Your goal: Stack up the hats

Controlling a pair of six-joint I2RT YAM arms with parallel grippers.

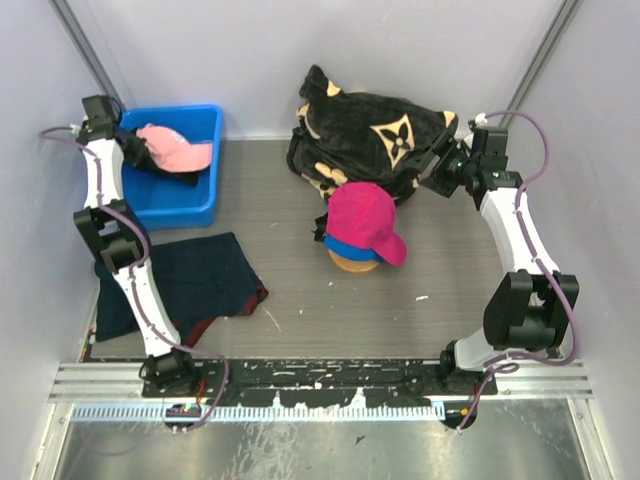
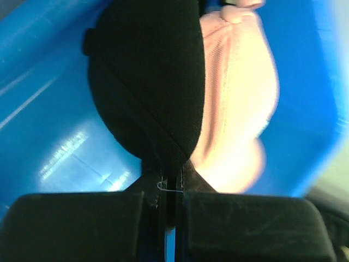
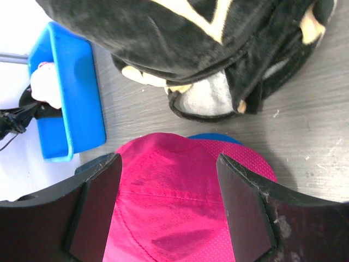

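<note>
Boxed in by bin (image 2: 49, 109) walls at left end effector (image 2: 170, 204), clamped on black cap (image 2: 147, 82). Wide open at right end effector (image 3: 169, 188), magenta cap (image 3: 163, 229) below, bundle (image 3: 180, 33) just ahead.

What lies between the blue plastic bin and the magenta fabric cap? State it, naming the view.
Only bare grey tabletop; the top external view shows it between the blue plastic bin and the magenta fabric cap.
</note>
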